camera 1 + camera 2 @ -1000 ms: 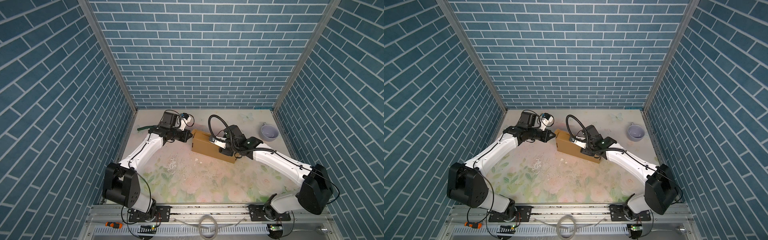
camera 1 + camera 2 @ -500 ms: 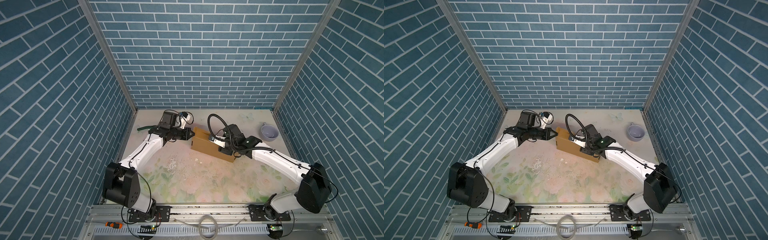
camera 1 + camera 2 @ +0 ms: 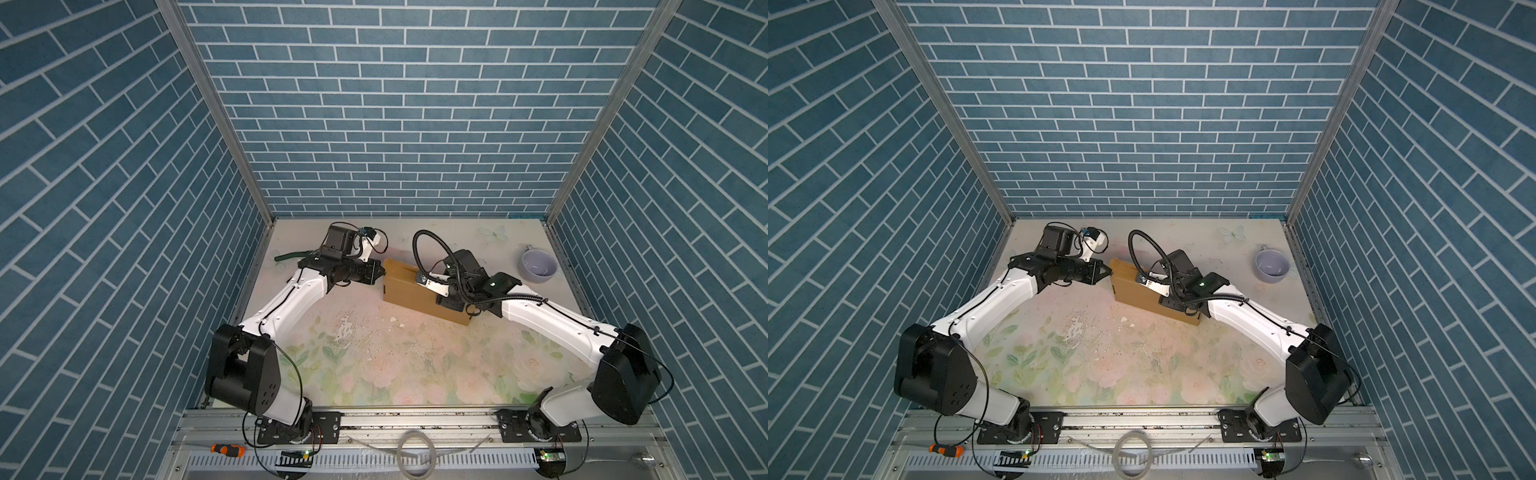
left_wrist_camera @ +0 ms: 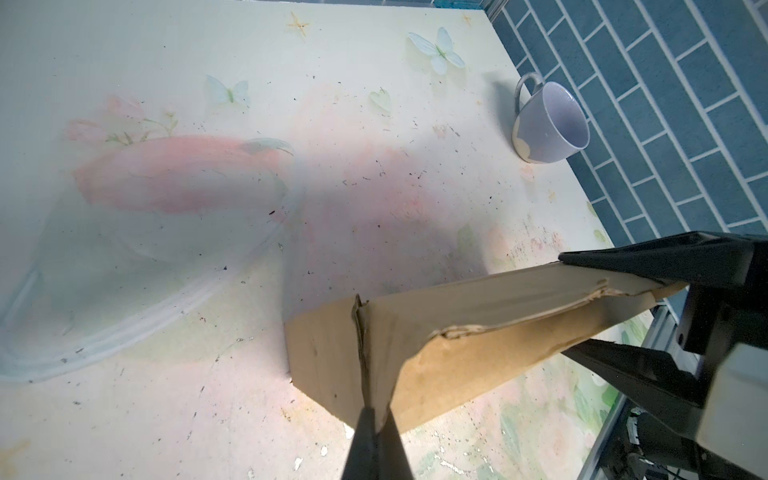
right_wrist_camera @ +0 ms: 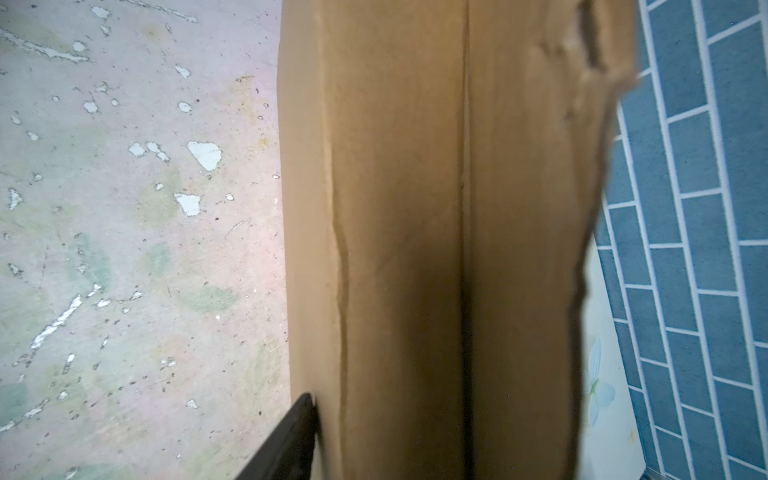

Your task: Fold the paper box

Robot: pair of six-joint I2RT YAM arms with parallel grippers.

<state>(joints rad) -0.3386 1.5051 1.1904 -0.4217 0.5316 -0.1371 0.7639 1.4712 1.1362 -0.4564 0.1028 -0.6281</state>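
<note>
Left arm (image 3: 286, 303) based at 7 o'clock, forearm reaching toward 1 o'clock. Left gripper (image 3: 380, 272) tilted down, jaws fully closed, tips against the end of the paper box (image 3: 409, 291). Right arm (image 3: 552, 328) based at 5 o'clock, stretched toward 10 o'clock. Right gripper (image 4: 565, 303) jaws spread, clamped across the box's width.

Site was a robot test cell in a lab, not a lived-in room. Blue brick-print panels (image 3: 399, 104) closed in three sides, joined by bare aluminium posts (image 3: 216, 112). The table (image 3: 415, 374) had a worn floral print, flaked near the middle. The left arm (image 3: 291, 299) and right arm (image 3: 552, 328) were bolted to a metal rail (image 3: 415, 419) along the table's near edge. Beyond it lay a slotted cable duct (image 3: 357, 461), a lit circuit board (image 3: 297, 456) and an orange-handled screwdriver (image 3: 226, 449).
</note>
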